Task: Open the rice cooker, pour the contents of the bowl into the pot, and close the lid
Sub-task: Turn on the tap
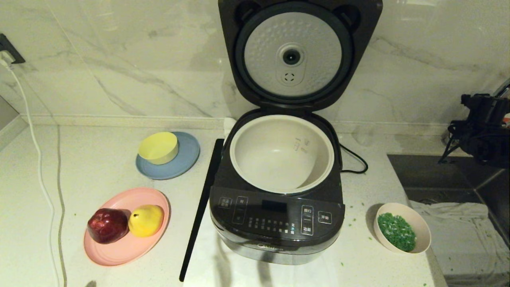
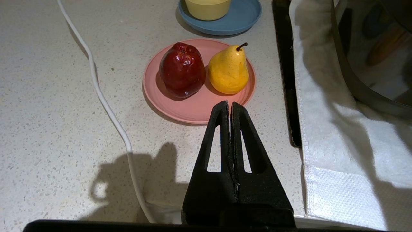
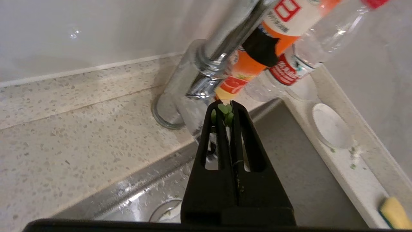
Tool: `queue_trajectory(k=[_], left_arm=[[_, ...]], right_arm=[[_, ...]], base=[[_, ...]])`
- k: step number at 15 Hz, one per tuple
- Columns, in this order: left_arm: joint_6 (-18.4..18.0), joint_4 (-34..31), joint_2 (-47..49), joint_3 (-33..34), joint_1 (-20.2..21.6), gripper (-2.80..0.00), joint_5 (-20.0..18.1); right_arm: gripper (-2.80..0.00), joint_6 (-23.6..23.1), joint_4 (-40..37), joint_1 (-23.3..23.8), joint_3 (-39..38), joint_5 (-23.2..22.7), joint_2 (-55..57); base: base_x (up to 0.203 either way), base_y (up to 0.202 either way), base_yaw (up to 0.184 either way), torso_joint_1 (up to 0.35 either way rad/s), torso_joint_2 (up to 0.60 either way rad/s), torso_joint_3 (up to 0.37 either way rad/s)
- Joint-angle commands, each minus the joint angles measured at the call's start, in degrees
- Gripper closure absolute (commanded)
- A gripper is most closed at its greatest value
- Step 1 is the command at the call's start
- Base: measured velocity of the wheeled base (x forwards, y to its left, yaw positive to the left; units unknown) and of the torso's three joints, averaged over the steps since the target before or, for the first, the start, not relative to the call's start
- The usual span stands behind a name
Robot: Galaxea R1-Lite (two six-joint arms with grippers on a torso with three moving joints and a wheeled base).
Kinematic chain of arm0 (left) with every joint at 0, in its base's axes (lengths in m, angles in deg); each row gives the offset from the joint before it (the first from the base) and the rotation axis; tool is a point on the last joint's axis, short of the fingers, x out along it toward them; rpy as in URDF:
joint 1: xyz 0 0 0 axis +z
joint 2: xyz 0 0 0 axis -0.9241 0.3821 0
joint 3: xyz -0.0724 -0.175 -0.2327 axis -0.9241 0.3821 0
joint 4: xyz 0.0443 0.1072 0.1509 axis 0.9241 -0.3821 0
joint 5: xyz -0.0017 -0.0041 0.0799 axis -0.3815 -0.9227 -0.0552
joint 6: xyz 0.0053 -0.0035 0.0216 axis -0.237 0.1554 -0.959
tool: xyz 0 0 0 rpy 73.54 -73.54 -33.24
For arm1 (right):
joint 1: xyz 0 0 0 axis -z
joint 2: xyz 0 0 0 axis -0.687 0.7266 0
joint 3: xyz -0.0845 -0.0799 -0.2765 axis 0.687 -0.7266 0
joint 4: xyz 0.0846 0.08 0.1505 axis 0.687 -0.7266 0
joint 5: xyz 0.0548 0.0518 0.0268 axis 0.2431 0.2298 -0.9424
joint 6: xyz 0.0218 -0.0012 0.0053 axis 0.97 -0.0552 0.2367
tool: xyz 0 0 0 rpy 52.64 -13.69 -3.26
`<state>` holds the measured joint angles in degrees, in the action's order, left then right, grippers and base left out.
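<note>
The rice cooker [image 1: 275,223] stands mid-counter with its lid [image 1: 293,54] swung fully up, dimpled silver plate facing me. The off-white pot [image 1: 279,159] inside looks empty. The pale bowl [image 1: 423,228] sits on the counter to the cooker's right, holding the green contents [image 1: 396,231]. My right arm [image 1: 482,131] hangs over the sink, well behind the bowl; the right gripper [image 3: 228,106] is shut, with a few green bits stuck at its tips. The left gripper [image 2: 229,103] is shut and empty, well above the counter just in front of the pink plate [image 2: 193,109].
The pink plate [image 1: 119,247] carries a red apple [image 1: 107,225] and a yellow pear [image 1: 146,220]. A yellow bowl [image 1: 158,148] sits on a blue plate [image 1: 185,161]. A black strip [image 1: 201,207], white towel [image 2: 338,129], white cable [image 1: 40,167], faucet [image 3: 206,64], bottles [image 3: 257,51] and sink [image 1: 450,179] surround the cooker.
</note>
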<state>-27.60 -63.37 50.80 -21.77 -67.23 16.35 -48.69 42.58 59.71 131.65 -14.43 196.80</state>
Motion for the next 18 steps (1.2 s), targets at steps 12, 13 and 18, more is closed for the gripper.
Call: queue_trajectory(k=[12, 13, 18], left_arm=[[0.1, 0.1, 0.0, 0.5, 0.0, 0.0, 0.1], [0.0, 0.1, 0.0, 0.5, 0.0, 0.0, 0.1], [0.1, 0.0, 0.0, 0.5, 0.0, 0.0, 0.1]], right_arm=[[0.0, -0.1, -0.6, -0.1, 10.9, 0.1, 7.8], [0.0, 0.0, -0.7, -0.1, 10.7, 0.1, 7.9], [0.0, 0.0, -0.5, -0.1, 7.9, 0.5, 7.0]], base=[[0.0, 0.0, 0.0, 0.0, 0.0, 0.0], [0.0, 0.0, 0.0, 0.0, 0.0, 0.0], [0.0, 0.0, 0.0, 0.0, 0.0, 0.0]])
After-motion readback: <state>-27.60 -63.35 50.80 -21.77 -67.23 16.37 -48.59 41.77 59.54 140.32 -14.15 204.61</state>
